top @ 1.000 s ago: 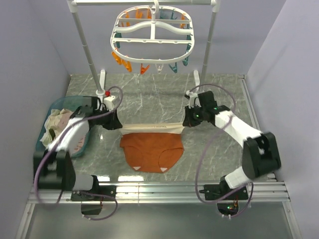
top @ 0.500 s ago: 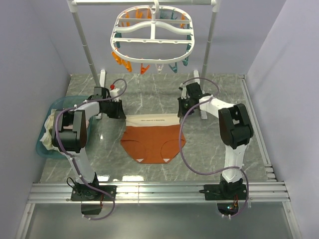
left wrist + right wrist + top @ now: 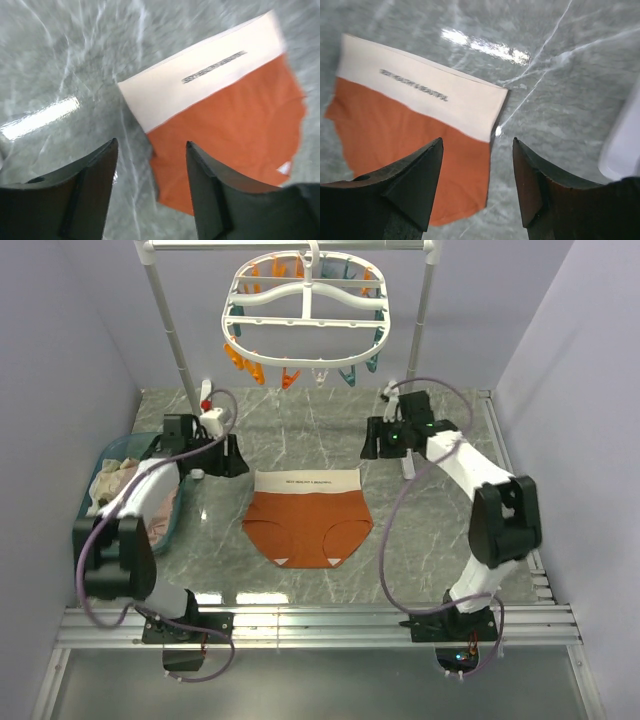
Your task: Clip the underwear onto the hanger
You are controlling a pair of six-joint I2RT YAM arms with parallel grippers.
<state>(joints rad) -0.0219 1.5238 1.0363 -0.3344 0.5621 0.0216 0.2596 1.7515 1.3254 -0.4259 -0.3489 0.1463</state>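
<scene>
Underwear (image 3: 308, 522) between left gripper (image 3: 240, 458), right gripper (image 3: 368, 443)

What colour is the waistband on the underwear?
The waistband is beige with a line of dark text, clearest in the right wrist view.

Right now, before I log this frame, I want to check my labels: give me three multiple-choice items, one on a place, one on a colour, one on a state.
1. Where is the underwear? A. flat on the table B. in the tub C. over the pole
2. What colour is its waistband? A. teal B. beige C. black
3. How do both arms' jaws stand? A. shut on the waistband B. open, holding nothing C. shut on a peg
Answers: A, it lies spread on the table between the arms; B, the band is beige above rust-orange cloth; B, each wrist view shows the jaws apart with nothing between.
</scene>
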